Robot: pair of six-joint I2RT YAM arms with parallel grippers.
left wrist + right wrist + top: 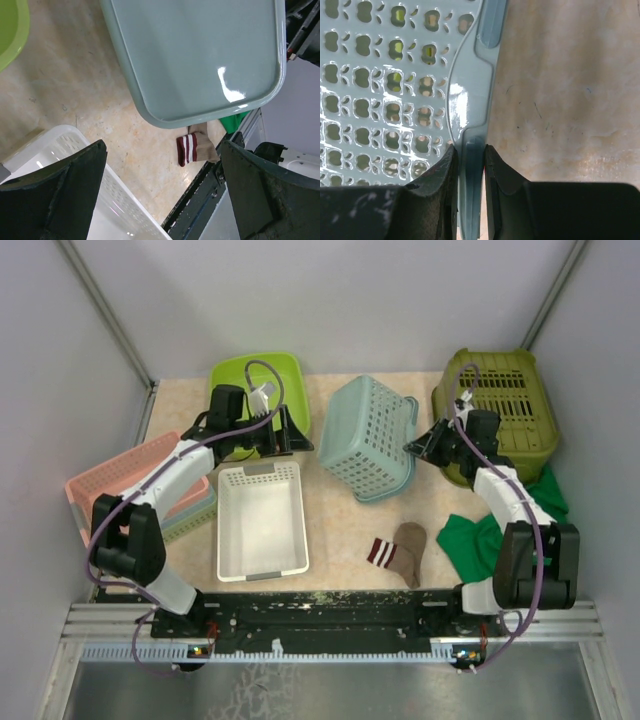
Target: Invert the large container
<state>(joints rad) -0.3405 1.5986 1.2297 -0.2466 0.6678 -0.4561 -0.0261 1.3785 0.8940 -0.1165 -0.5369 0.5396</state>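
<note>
The right pincer [470, 152] grips the tilted blue-green basket [368, 438] by its rim; the left pincer [287, 430] hangs wide open just left of the basket.

White arms [170, 465], purple cables [265, 368]; black left hand [285, 435]

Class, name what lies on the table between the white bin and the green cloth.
A brown sock with a striped cuff, clearest in the top external view.
</note>
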